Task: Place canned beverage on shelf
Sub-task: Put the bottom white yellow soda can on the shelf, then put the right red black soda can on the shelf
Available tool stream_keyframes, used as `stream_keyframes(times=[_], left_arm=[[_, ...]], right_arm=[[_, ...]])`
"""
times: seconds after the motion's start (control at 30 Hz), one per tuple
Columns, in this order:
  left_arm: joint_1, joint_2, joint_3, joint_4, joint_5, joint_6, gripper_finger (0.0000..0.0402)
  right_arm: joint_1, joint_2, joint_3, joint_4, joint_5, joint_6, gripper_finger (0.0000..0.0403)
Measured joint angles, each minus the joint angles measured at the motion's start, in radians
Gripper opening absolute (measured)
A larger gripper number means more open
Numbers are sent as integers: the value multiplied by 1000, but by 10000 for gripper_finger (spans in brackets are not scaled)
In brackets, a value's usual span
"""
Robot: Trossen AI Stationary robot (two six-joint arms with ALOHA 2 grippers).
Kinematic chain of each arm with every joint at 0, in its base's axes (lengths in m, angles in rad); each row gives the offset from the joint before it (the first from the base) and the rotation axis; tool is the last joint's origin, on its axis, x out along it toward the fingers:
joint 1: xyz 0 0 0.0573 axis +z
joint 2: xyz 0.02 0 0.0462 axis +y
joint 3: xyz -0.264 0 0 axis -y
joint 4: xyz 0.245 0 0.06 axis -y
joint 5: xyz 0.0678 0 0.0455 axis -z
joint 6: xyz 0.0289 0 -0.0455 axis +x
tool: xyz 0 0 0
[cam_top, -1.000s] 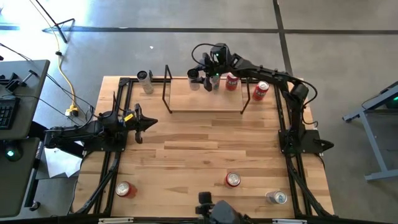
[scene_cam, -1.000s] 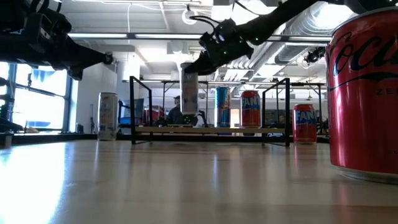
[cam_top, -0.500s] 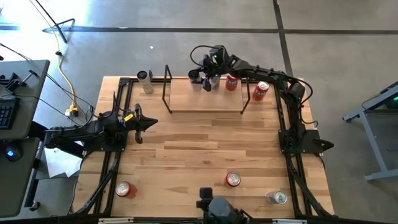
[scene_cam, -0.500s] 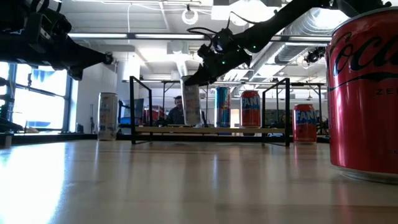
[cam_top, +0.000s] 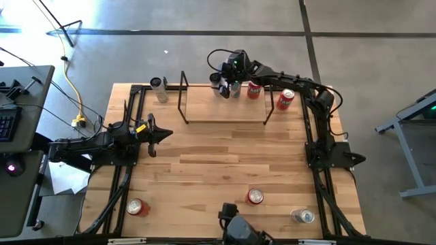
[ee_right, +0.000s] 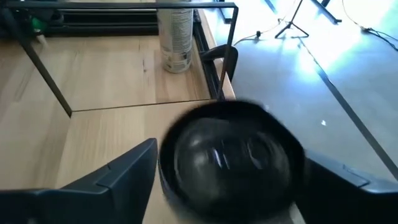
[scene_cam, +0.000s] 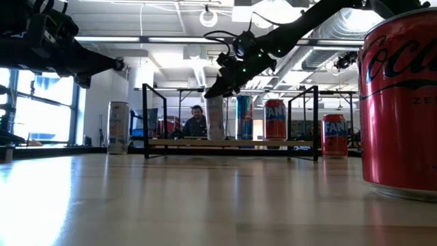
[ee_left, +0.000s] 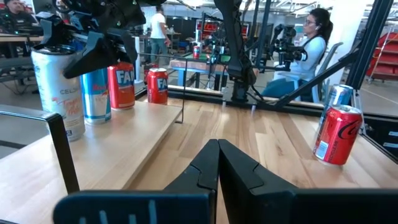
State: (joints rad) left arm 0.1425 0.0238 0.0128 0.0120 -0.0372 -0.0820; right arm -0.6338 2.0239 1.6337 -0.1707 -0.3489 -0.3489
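Note:
The shelf (cam_top: 225,109) is a low wooden board with black rod frames at both ends, along the table's far edge. A blue can (cam_top: 236,89) and an orange Fanta can (cam_top: 253,88) stand on it. My right gripper (cam_top: 222,82) reaches over the shelf's far side and is opening around a tall white can (scene_cam: 216,117), just left of the blue can. My left gripper (cam_top: 163,134) is shut and empty, waiting at the table's left side, its fingers shown meeting in the left wrist view (ee_left: 217,152). My right gripper is opening around the white can's top end (ee_right: 166,171), one finger on each side of the rim. The fingers (scene_cam: 224,87) slant down from above and from the right. The can stands upright, its bottom (scene_cam: 216,139) at the shelf board.
Another white can (cam_top: 159,88) stands outside the shelf's left end and a second Fanta can (cam_top: 285,99) outside its right end. A red cola can (cam_top: 255,196), a red can (cam_top: 136,206) and a silver can (cam_top: 303,216) stand near the front edge. A person (scene_cam: 198,121) sits beyond the table.
My right gripper has gone down and a little toward the table's right with the white can. The can, held upright all along, has come from well above the shelf down to the board beside the blue can.

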Motion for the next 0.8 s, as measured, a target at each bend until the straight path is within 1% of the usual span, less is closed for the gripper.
stream_keyframes(times=[0.1, 0.37, 0.5, 0.67, 0.8], left_arm=[[0, 0, 0, 0, 0, -11, 0], [0, 0, 0, 0, 0, -14, 0], [0, 0, 0, 0, 0, -14, 0], [0, 0, 0, 0, 0, -13, 0], [0, 0, 0, 0, 0, -13, 0]], right_arm=[[1, 0, 0, 1, 1, 9, 321], [2, 0, 0, 13, 6, 30, 324], [2, 0, 6, 20, 57, 30, 324], [2, 0, 49, 10, 61, 35, 325], [2, 0, 101, -45, 60, 37, 325]])
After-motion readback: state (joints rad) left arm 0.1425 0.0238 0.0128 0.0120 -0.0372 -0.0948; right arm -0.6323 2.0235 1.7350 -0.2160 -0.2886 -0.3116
